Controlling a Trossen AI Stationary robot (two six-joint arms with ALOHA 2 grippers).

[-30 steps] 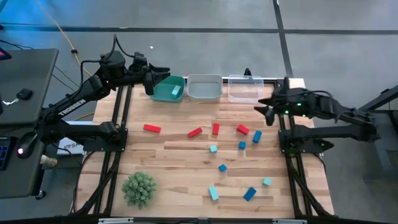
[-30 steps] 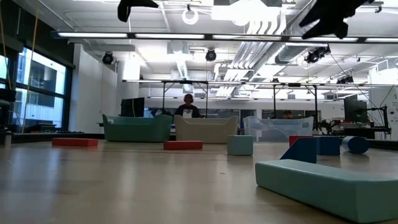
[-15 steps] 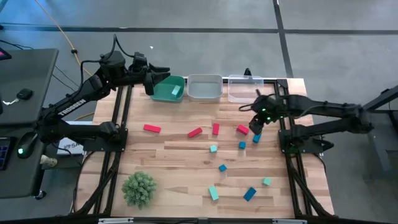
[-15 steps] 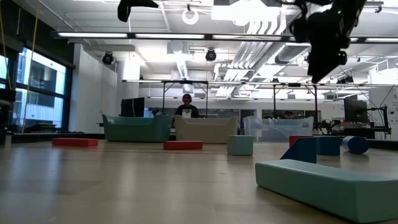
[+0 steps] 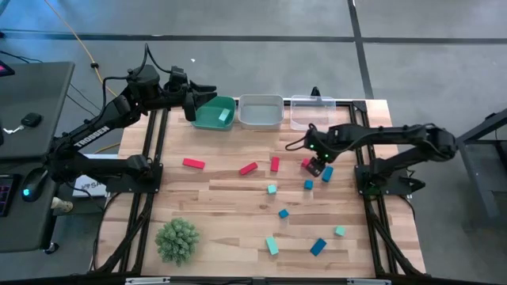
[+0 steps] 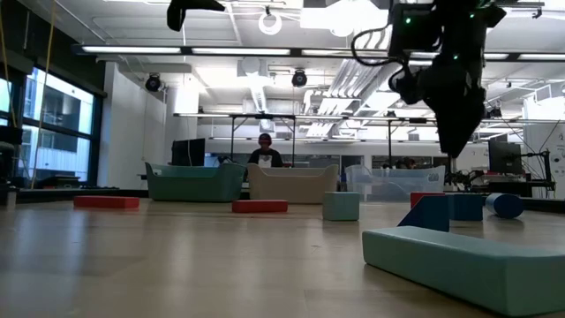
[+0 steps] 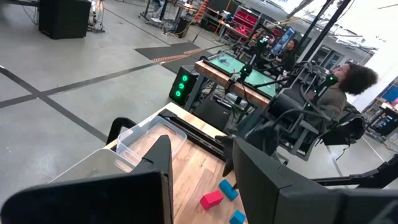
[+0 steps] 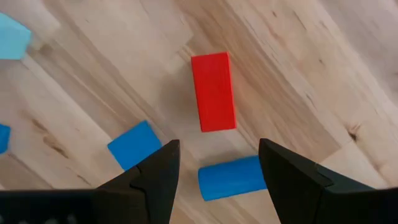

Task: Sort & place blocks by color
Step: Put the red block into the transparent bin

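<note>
The right gripper (image 8: 214, 165) hangs about half open and empty above a red block (image 8: 213, 91) and blue blocks (image 8: 231, 176).

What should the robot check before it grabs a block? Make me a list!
1. Right gripper open: ok, its fingers stand about half apart.
2. Right gripper empty: ok, nothing sits between the fingers.
3. A block within easy reach: ok, the red block lies flat just ahead of the fingers, with the blue bar closer still.
4. Target free of neighbours: not ok, the blue bar and a blue cube lie close to it and could be bumped.
5. Left gripper out of the way: ok, it hangs by the teal bin, far from the right arm.
6. Which bin takes red: cannot tell.
</note>
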